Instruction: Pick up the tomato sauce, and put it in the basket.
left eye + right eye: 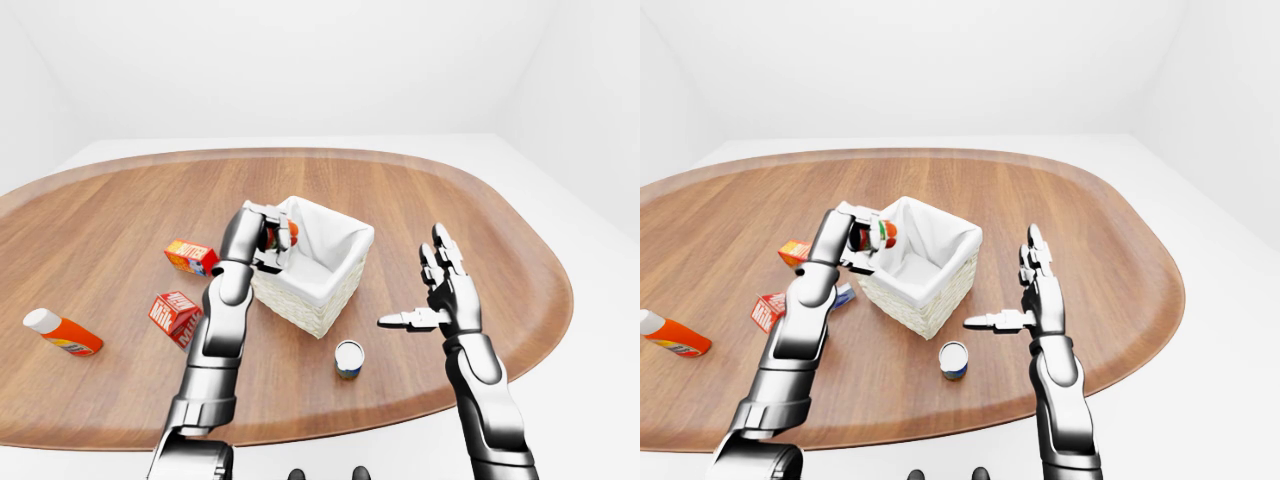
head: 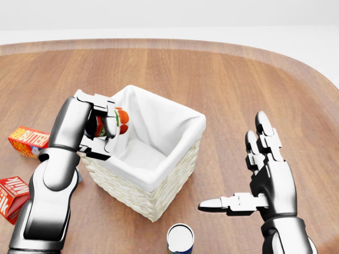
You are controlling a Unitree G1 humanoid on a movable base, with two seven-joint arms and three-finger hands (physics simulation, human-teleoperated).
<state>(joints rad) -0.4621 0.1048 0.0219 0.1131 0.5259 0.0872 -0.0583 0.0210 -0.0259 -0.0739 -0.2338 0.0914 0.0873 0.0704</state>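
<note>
The tomato sauce can [image 2: 119, 121], white with red tomatoes and a green patch, is held over the left rim of the basket. My left hand [image 2: 99, 128] is shut on it, fingers wrapped round its side. The basket [image 2: 162, 174] is woven white wicker with a white cloth liner, in the middle of the head view; its inside looks bare. My right hand [image 2: 249, 174] hangs open to the right of the basket, fingers spread, holding nothing.
A blue-and-white can [image 2: 180, 239] stands below the basket. An orange butter box [image 2: 29, 141] and a red box [image 2: 11, 194] lie at the left. An orange bottle [image 1: 62, 333] lies far left on the oval wooden table [image 1: 120, 210].
</note>
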